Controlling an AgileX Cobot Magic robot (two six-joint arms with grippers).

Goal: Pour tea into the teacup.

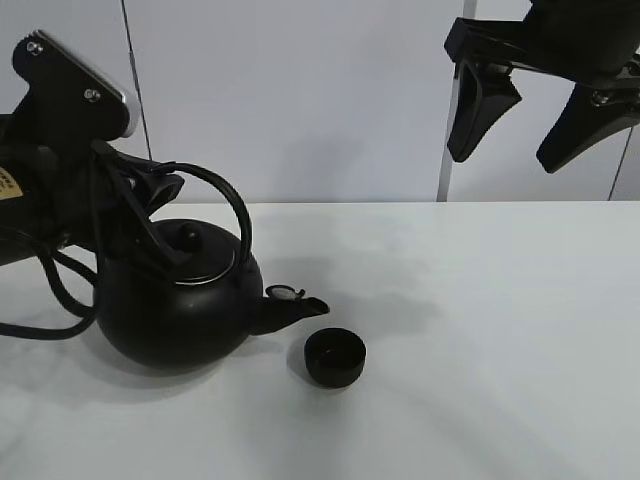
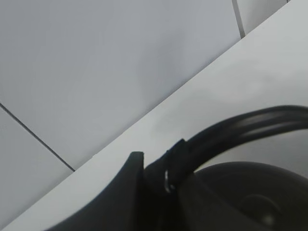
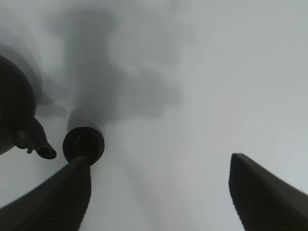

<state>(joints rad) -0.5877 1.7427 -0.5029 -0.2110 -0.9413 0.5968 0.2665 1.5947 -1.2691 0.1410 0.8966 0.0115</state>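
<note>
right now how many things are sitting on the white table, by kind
big round black kettle with arched handle: 0, held up in my left gripper
small matte black handleless teacup: 1
total: 1, black, on the white table

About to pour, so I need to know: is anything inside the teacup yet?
The teacup looks dark and empty in the high view, with no visible liquid. Its black interior hides the bottom, so a thin layer cannot be ruled out. The kettle spout sits beside it, not over it.
</note>
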